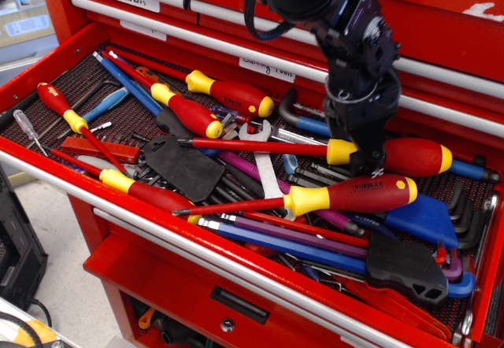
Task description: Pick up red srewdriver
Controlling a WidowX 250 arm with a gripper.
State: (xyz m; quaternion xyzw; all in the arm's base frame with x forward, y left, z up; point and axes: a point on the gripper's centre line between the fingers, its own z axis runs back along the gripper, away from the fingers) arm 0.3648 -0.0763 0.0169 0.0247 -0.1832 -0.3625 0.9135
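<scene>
A lettered red-and-yellow screwdriver point(346, 195) lies just in front of the plain fat-handled red srewdriver point(394, 156), both atop wrenches and hex keys crowding the open red metal drawer point(47, 64). The black tool point(367, 159) straddles the plain handle near its yellow collar; whether it grips cannot be told.

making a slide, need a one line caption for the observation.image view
Robot tool lowered onto the plain-handled red screwdriver in an open, cluttered tool chest drawer, just behind a lettered red-and-yellow screwdriver.
</scene>
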